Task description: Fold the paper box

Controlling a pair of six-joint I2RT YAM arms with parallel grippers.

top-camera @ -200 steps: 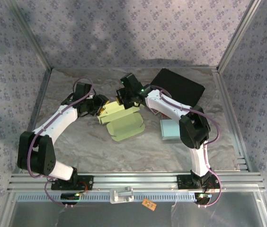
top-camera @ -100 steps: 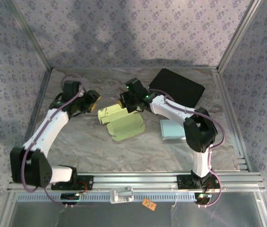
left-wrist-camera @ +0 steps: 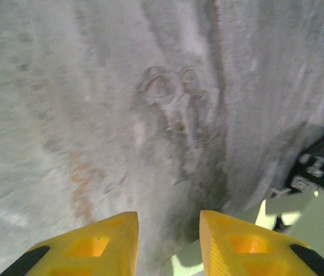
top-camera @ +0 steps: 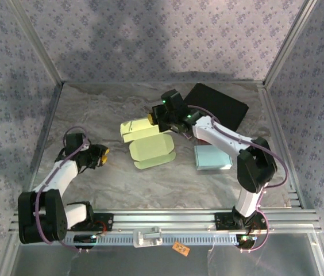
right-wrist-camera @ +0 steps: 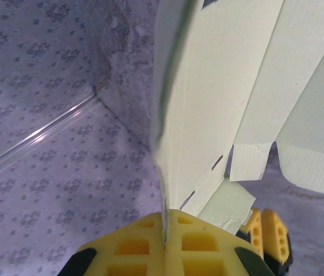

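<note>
Pinching an edge of the pale green paper box with the right gripper, fingers pressed tight together on the sheet. Lying otherwise spread near the middle of the table, toward its far edge. Hovering over bare tabletop near the left edge with the left gripper, fingers parted, holding nothing, well apart from the box.

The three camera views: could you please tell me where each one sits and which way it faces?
Top external: above and behind the bases, looking down on the table; both arms whole, left gripper, right gripper.
Left wrist: on the left wrist, facing bare table past its parted yellow fingers.
Right wrist: on the right wrist, looking along shut fingers pinching the paper box.
Shared: the top and right wrist views both show the pinched box.
</note>
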